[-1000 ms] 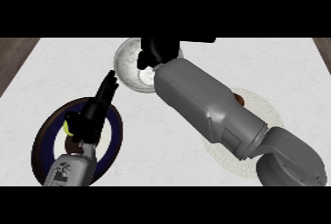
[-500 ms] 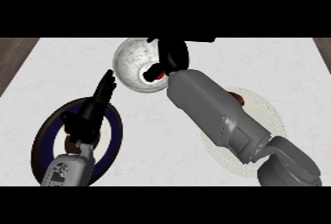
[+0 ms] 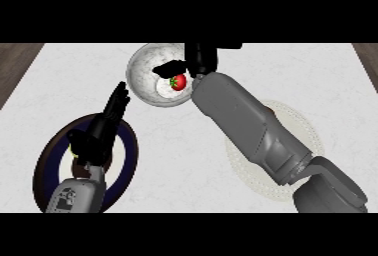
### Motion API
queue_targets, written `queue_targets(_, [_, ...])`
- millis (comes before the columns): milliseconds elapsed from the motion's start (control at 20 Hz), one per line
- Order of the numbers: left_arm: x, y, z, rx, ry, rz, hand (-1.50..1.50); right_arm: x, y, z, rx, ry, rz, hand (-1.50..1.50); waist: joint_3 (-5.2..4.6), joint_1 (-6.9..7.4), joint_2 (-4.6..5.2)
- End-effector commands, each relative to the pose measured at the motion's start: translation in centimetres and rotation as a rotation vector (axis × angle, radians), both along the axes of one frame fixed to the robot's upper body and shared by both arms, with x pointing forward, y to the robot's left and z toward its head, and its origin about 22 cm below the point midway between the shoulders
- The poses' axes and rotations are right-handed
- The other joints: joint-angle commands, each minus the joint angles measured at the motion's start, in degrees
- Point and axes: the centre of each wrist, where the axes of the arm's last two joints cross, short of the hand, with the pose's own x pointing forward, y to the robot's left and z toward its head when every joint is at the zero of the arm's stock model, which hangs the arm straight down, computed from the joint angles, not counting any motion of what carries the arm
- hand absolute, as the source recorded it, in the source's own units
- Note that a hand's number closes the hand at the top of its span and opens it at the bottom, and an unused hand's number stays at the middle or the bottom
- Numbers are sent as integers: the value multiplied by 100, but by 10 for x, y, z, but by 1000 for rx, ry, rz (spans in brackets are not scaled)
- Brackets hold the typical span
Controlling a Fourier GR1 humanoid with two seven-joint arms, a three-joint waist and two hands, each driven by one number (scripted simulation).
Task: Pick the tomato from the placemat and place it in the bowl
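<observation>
Fingers (image 3: pixel 168 68) of right hand (image 3: pixel 193 59) over round tomato (image 3: pixel 177 82), speckled bowl (image 3: pixel 145 62).

I see a glossy red tomato (image 3: pixel 178 82) in a speckled, stone-like bowl (image 3: pixel 144 67), a matt white marbled counter (image 3: pixel 310 75) edged with wood grain, a pale woven-looking placemat (image 3: pixel 299 127), and smooth grey forearm casings.

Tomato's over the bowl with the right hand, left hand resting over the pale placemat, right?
Not quite. In the head view the left hand rests over the dark blue-rimmed plate, not the pale placemat. The tomato is over the bowl at the right hand.
</observation>
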Motion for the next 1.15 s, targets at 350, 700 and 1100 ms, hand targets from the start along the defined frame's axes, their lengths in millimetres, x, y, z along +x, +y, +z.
queue_targets(350, [-16, 22, -2, -5, 7, 43, 0, 0, -22, -12, 313, 44, 15, -150, 2, -238, -95])
queue_targets(700, [-2, 25, -3, 7, 35, 55, 0, -7, -67, -35, 336, 77, 165, -150, 1, -343, -109])
queue_targets(1100, [0, 27, -12, -2, 32, 60, 0, -26, -88, -44, 329, 93, 192, -150, -1, -352, -113])
